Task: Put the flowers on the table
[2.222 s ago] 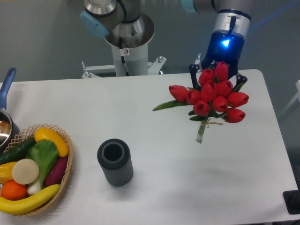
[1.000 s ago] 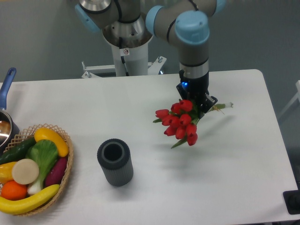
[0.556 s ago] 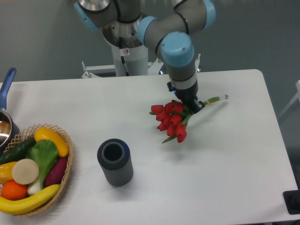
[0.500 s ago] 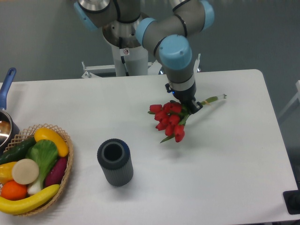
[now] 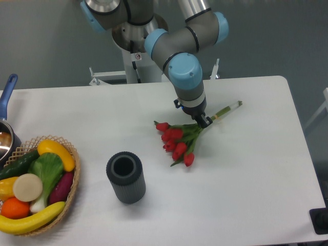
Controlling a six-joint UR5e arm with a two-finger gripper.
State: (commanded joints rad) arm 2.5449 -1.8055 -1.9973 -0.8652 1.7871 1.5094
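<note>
Red tulip heads of flowers (image 5: 177,141) low over table (image 5: 246,174), mid-right; stems angle up-right toward far edge, tips well inside it. Touching surface or not: cannot tell. Gripper (image 5: 201,120) clamped on stems just behind blooms. Bare tabletop right and front of bouquet. Dark grey cylinder (image 5: 125,177) front-left, well apart. Fruit basket (image 5: 69,177) at left edge, pot handle (image 5: 7,92) beyond it. Small sticker on robot base (image 5: 138,56), text unreadable.
</note>
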